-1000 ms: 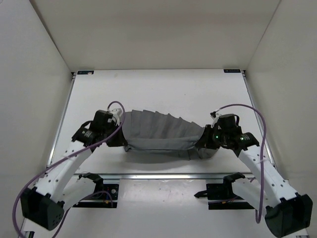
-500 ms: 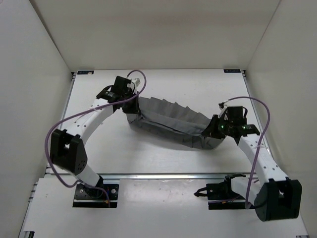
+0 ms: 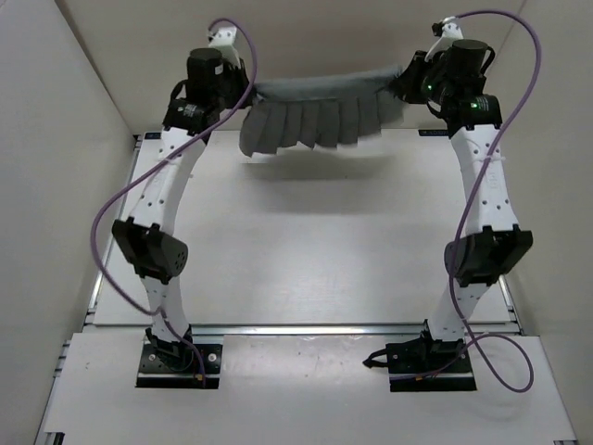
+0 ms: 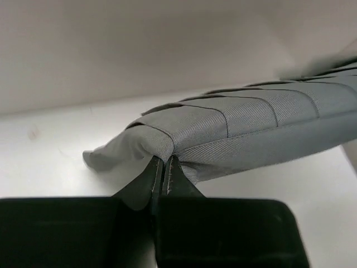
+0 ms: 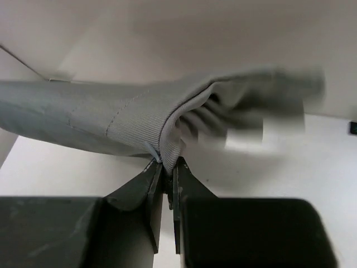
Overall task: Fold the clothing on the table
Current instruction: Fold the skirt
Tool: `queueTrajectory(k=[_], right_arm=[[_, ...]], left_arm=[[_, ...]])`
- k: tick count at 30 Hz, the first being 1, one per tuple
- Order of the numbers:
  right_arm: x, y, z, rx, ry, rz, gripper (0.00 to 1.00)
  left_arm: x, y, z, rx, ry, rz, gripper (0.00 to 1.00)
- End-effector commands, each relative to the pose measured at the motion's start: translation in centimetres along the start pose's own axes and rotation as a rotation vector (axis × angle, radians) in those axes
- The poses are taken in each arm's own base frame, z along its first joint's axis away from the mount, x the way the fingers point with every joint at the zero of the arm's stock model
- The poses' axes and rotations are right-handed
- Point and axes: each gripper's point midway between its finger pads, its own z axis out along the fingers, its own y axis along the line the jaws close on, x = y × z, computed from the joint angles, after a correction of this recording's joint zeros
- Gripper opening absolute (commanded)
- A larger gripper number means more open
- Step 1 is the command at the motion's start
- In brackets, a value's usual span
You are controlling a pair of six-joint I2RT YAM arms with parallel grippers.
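Upper left of the top view: left arm stood stretched tall toward the back wall. Left gripper sat at the left end of the clothing. In the left wrist view, the two dark fingers were pressed nearly together, pinching a folded corner of grey fabric between their tips. From that pinch a thick hem ran off to the right of the frame, with pleats fanning above it.

Top centre of the top view: the clothing was strung between the two grippers as a band, sagging a little in the middle. Its pleated lower edge dangled in a row of flaps. It hung clear of the surface, over the far edge. A soft shadow lay on the white beneath it.

Upper right of the top view: right arm was likewise extended upward, green lights showing near the wrist. Right gripper held the other end of the clothing. In the right wrist view its fingers were squeezed onto a bunched seam. Fabric spread left from the pinch. The far right part of the cloth was motion-blurred, so the lie of the folds there could not be read with confidence.
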Motion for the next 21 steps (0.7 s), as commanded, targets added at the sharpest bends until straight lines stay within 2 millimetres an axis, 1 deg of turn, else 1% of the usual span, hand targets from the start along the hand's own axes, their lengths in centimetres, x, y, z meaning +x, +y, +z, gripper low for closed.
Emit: queueTrajectory(k=[1,2,3,4,5,6,7,8,9,10,11,12,13,14,15,16,17,18,19,20,21], right_arm=[[-6.4,3.1,-7.0,0.069,-0.208,-0.174,0.00],[-4.3,2.5,-6.2,0.123,-0.168,-0.217,0.00],[-2.1,2.3,-6.8,0.161,-0.130,-0.244,0.00],[-2.4,2.6,-8.5,0.174,-0.155,-0.250,0.00],[0.3,1.9,-8.9,0.178,-0.107,-0.240,0.00],[4.7,1.0,-8.1,0.175,-0.019,-0.201,0.00],[5.0,1.0,-9.7,0.173,-0.038,-0.190,0.00],[9.4,0.1,-10.0,0.181,0.045,-0.147,0.00],[13.9,-0.8,-10.2,0.198,0.135,-0.094,0.00],[15.0,-0.3,-11.4,0.195,0.143,-0.078,0.00],[18.7,-0.1,-12.4,0.194,0.215,-0.034,0.00],[23.2,-0.5,-13.1,0.214,0.315,0.011,0.00],[26.3,0.1,-14.4,0.199,0.369,0.062,0.00],[27.6,1.0,-15.5,0.181,0.392,0.077,0.00],[30.6,1.9,-16.7,0.171,0.465,0.126,0.00],[32.3,2.7,-17.7,0.146,0.491,0.175,0.00],[33.3,3.5,-18.9,0.129,0.513,0.195,0.00],[35.0,4.6,-19.8,0.102,0.571,0.240,0.00],[35.5,5.4,-20.5,0.080,0.585,0.278,0.00],[36.0,6.5,-21.3,0.055,0.604,0.300,0.01],[36.4,7.1,-21.7,0.040,0.617,0.305,0.00]], left_arm=[[-11.7,-0.9,-9.9,-0.029,-0.363,0.064,0.00],[-10.0,-0.7,-9.1,-0.019,-0.320,0.053,0.00],[-7.9,-0.4,-8.9,-0.002,-0.269,0.033,0.00],[-7.2,-1.5,-10.2,0.022,-0.264,0.040,0.00],[-4.3,-1.4,-10.3,0.018,-0.215,0.048,0.00],[0.8,-1.4,-9.1,0.004,-0.109,0.070,0.00],[1.4,-2.3,-10.7,0.013,-0.123,0.083,0.00],[5.0,-1.9,-11.4,0.007,-0.062,0.077,0.00],[9.9,-1.6,-11.2,0.016,0.040,0.052,0.00],[11.0,-2.1,-12.6,0.037,0.050,0.012,0.00],[14.4,-1.4,-14.0,0.040,0.107,-0.028,0.00],[19.2,-0.5,-14.3,0.024,0.204,-0.044,0.00],[21.7,-0.3,-15.9,0.029,0.242,-0.063,0.00],[22.9,-0.2,-17.4,0.024,0.269,-0.081,0.00],[25.5,0.4,-18.5,0.005,0.341,-0.085,0.00],[26.5,0.4,-19.7,0.012,0.359,-0.090,0.00],[27.5,0.5,-21.0,0.006,0.392,-0.113,0.00],[28.6,0.6,-22.1,0.006,0.437,-0.112,0.00],[28.8,0.4,-22.9,0.010,0.444,-0.135,0.00],[29.6,0.4,-24.1,0.011,0.479,-0.151,0.00],[30.1,0.3,-24.9,0.014,0.499,-0.149,0.00]])
